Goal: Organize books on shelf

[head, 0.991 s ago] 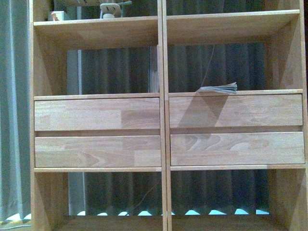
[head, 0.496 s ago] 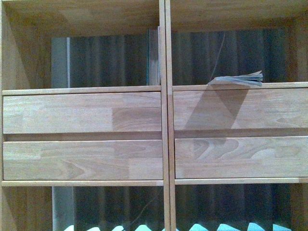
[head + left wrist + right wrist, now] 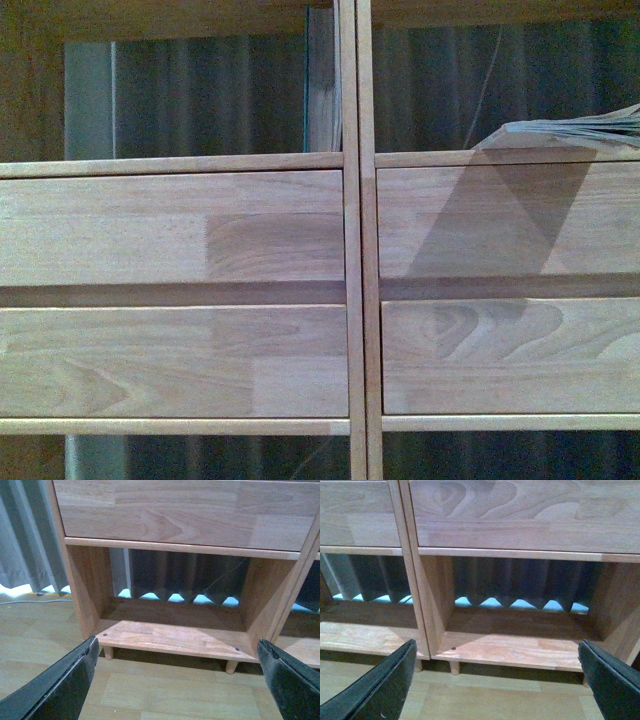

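The shelf [image 3: 170,163] fills the front view, with four drawer fronts [image 3: 170,230] split by a double divider [image 3: 356,300]. Both wrist views face its bottom compartments. The left claw [image 3: 176,641] and right claw [image 3: 496,643] hang low, each with fingers spread wide and nothing between them.

At 2 o'clock a flat book [image 3: 585,127] lies on the ledge above the upper right drawer, its pages fanned toward the camera. At 12 o'clock an upright book [image 3: 320,90], teal at one edge, stands against the divider.

The flat book looks like the job. I'd raise the right arm and grip near the spine, not the loose pages.

No title or label can be read.
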Controlling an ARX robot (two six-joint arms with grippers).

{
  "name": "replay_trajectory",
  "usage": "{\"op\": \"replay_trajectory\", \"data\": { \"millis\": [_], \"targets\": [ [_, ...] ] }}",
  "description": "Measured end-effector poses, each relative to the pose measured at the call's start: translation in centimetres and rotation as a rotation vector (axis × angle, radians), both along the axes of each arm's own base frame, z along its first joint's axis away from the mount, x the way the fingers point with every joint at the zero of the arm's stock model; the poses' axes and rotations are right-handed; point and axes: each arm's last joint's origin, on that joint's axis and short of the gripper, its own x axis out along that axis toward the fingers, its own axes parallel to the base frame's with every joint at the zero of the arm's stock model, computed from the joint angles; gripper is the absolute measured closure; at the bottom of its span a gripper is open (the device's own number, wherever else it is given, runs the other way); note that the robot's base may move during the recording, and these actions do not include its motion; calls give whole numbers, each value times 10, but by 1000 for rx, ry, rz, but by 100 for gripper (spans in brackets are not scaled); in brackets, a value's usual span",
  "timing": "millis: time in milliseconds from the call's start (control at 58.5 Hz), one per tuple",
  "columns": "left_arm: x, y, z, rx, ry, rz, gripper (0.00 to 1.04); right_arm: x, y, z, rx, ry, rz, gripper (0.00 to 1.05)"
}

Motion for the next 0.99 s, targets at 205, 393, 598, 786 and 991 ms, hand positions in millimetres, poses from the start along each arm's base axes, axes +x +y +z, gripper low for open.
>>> {"op": "replay_trajectory", "data": {
  "millis": [205,393,598,786,991],
  "targets": [
    [0,0,0,0,1,0,7,0,0,0,0,0,0,7],
    [0,0,0,0,1,0,7,0,0,0,0,0,0,7],
    [0,0,0,0,1,0,7,0,0,0,0,0,0,7],
    [0,0,0,0,1,0,7,0,0,0,0,0,0,7],
    [0,0,0,0,1,0,7,0,0,0,0,0,0,7]
  ]
}}
